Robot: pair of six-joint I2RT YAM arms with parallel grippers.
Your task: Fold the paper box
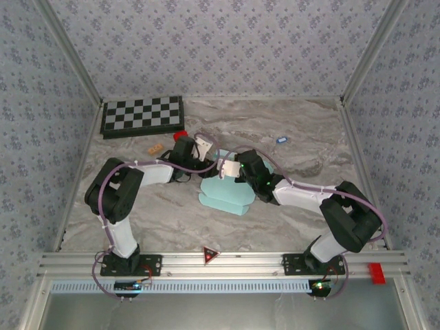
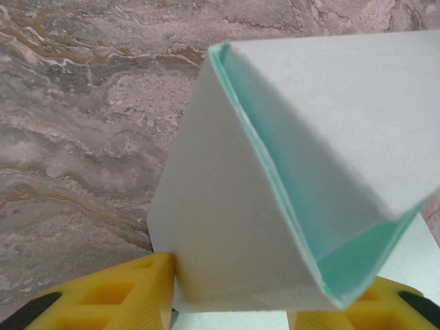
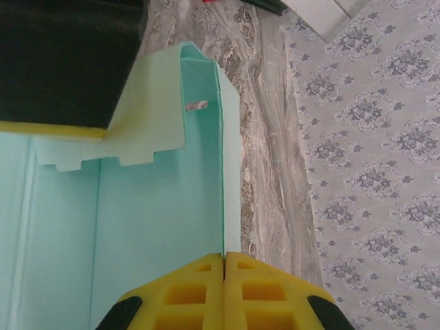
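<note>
The paper box [image 1: 227, 194] is pale cyan card, lying partly folded in the middle of the table between both arms. In the right wrist view one wall [image 3: 230, 179] stands upright, and my right gripper [image 3: 224, 260] is shut on its edge. A notched flap [image 3: 137, 117] leans inward beyond it. My right gripper [image 1: 232, 169] meets the box from the right. My left gripper [image 1: 206, 152] is at the box's left edge. In the left wrist view its yellow fingers [image 2: 137, 295] stand wide apart, and a folded corner of the box [image 2: 234, 227] rises between them, touching the left finger.
A black-and-white checkerboard [image 1: 143, 115] lies at the back left. A small red block [image 1: 180, 135] and a small orange piece [image 1: 155, 148] sit just behind the left gripper. A small blue item [image 1: 280, 139] lies at the back right. Patterned walls enclose the table.
</note>
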